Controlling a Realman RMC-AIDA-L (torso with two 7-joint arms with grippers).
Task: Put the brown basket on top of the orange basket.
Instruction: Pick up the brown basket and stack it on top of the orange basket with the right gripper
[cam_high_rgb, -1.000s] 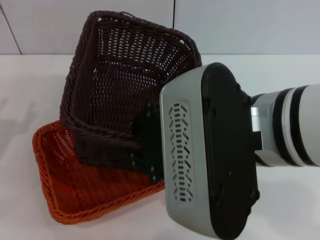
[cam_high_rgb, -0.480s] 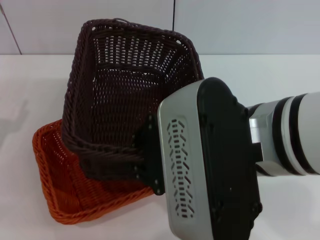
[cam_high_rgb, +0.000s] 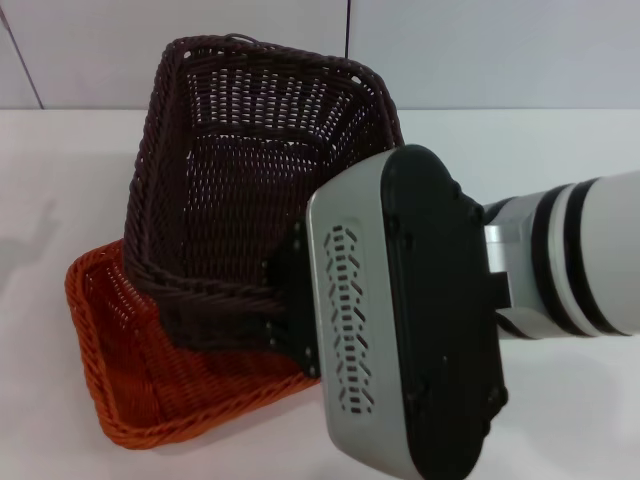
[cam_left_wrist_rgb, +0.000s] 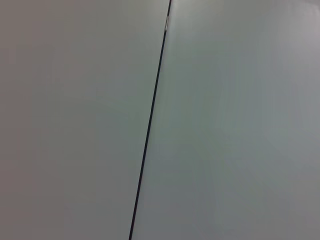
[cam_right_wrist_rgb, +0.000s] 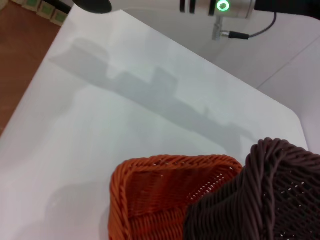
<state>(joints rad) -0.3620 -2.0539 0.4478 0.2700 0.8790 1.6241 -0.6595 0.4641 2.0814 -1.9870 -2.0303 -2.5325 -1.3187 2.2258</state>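
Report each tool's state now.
Left tool: not in view.
Right tool: at the brown basket's near rim, above the orange basket; closed, gripping the rim.

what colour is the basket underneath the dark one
Bright orange basket, woven with a braided rim; clearest in the head view.

Brown basket (cam_high_rgb: 250, 170) tilted over the orange basket (cam_high_rgb: 140, 370), seemingly partly inside; right hand (cam_high_rgb: 290, 310) at its near-right rim.
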